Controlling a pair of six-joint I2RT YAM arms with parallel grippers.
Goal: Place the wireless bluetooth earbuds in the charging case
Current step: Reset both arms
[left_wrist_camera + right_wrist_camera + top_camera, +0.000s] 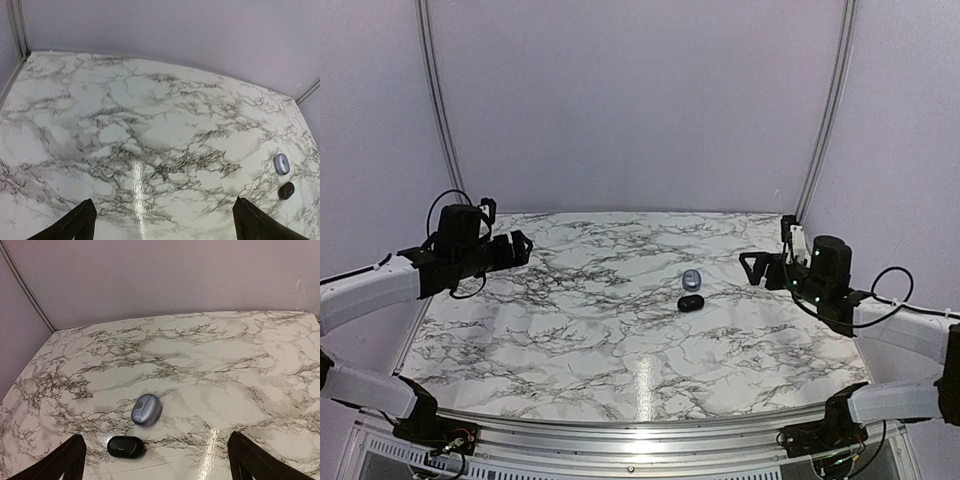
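Observation:
Two small oval charging cases lie side by side, right of the marble table's middle, both with lids shut. The far one is a silvery-blue case (692, 278) (281, 163) (146, 409). The near one is a glossy black case (691, 302) (286, 190) (125, 446). The wireless bluetooth earbuds are out of view. My left gripper (522, 248) (163, 212) hovers open over the table's left side, far from the cases. At the right side my right gripper (752, 268) (156, 452) hangs open facing the cases, with nothing between its fingers.
The marble tabletop (570, 330) is closed in by pale walls at the back and both sides. Metal rails (435, 100) (828, 110) run up the back corners. A metal frame (640, 435) borders the near edge between the arm bases.

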